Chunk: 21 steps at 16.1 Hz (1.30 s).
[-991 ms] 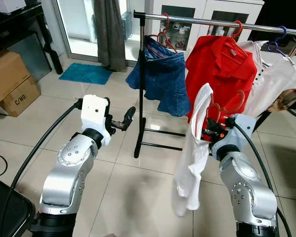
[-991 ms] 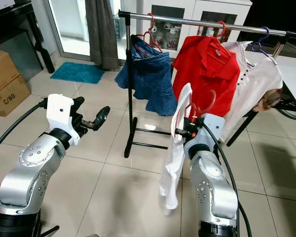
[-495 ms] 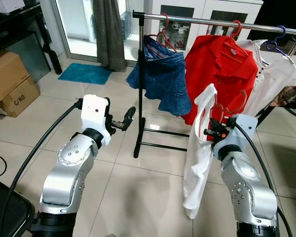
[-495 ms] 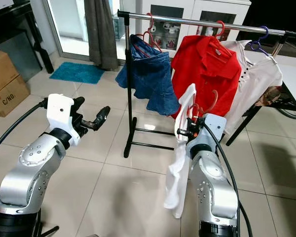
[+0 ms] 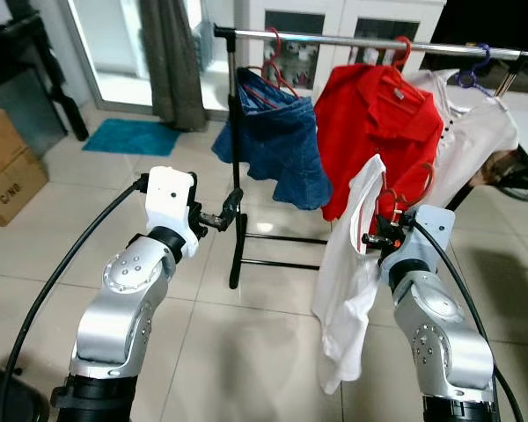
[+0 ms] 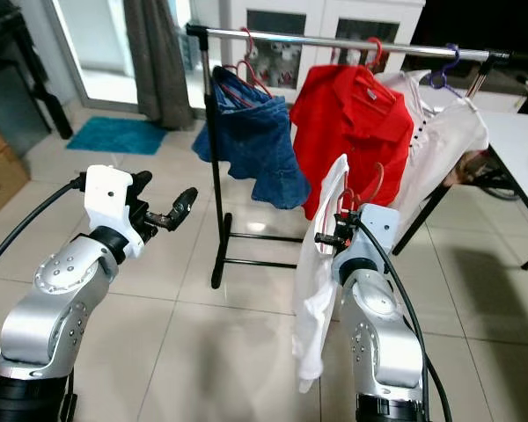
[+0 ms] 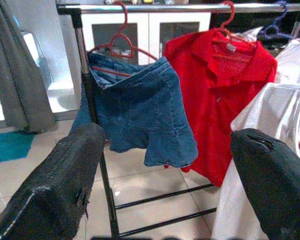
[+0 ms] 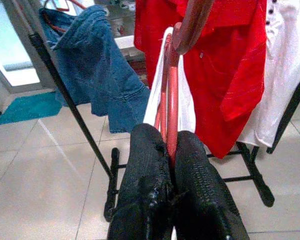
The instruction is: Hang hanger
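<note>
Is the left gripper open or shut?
Open. The left gripper holds nothing; its two black fingers stand wide apart, and the rack shows between them.

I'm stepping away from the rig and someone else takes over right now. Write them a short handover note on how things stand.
Right gripper: shut on the red hanger, which carries a white shirt, held up in front of the rack and below its rail.
Left gripper: open, holds nothing, raised to the left of the rack's black post.
Clothes rail: already carries a denim skirt, a red shirt and a white garment, each on its own hanger.
Done: hanger with shirt picked up and brought to the rack.
Left: lift the hook over the rail, probably in the gap between skirt and red shirt, then let go.
</note>
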Motion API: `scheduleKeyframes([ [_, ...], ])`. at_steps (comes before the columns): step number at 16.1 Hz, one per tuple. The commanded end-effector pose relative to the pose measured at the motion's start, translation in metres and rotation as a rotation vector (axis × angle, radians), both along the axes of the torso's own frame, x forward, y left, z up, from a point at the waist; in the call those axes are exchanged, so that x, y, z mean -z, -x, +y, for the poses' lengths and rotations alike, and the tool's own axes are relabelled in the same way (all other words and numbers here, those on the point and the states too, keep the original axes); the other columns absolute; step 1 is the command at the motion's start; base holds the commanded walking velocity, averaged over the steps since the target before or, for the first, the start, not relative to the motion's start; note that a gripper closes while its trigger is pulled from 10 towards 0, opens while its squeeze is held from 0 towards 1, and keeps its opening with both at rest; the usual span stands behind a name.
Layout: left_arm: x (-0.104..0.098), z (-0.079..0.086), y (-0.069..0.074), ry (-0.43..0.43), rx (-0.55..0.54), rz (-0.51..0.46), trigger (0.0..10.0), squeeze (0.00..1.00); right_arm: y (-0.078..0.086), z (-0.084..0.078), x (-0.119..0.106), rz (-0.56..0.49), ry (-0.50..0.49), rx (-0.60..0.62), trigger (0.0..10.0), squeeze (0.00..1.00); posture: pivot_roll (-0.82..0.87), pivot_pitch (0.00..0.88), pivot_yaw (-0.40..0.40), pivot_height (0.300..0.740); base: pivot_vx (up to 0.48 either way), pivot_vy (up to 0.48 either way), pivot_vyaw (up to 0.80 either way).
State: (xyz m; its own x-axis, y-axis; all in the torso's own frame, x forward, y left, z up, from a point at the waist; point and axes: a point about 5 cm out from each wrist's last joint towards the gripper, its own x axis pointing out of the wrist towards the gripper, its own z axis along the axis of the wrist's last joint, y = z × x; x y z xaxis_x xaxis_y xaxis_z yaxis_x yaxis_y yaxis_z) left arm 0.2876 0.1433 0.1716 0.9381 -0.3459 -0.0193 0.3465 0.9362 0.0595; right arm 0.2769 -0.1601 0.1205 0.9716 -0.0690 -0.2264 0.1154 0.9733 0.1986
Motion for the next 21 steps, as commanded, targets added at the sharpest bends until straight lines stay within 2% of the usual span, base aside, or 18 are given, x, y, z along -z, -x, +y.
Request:
scheduleKeyframes([
  [1,-0.0010,-0.0038,-0.0015,-0.001,0.018,-0.001,10.0,0.00,-0.0009,-0.0035,-0.0019,-0.008,-0.007,0.013,10.0,0.00,-0.12,0.000,-0.012,0.740,0.368,0.000,-0.80],
  [5,-0.0011,-0.0058,-0.0008,0.001,0.025,-0.004,10.0,0.00,-0.0016,-0.0080,-0.0080,-0.074,0.001,0.042,10.0,0.00,-0.12,0.000,-0.016,0.740,0.368,0.000,-0.80],
  [13,0.0003,-0.0080,0.0009,-0.002,0.035,-0.004,10.0,0.00,0.0012,-0.0106,-0.0054,-0.059,-0.063,0.070,10.0,0.00,-0.13,0.000,-0.016,0.740,0.366,0.000,0.00],
  [18,-0.0002,-0.0074,0.0004,-0.006,0.035,-0.007,10.0,0.00,0.0002,-0.0099,-0.0060,-0.061,-0.058,0.059,10.0,0.00,-0.13,0.000,-0.014,0.740,0.365,0.000,0.00],
  [21,-0.0004,-0.0066,0.0023,-0.011,0.031,-0.009,10.0,0.00,0.0002,-0.0112,-0.0059,-0.049,-0.017,0.048,10.0,0.00,-0.13,0.000,-0.023,0.740,0.366,0.000,0.00],
])
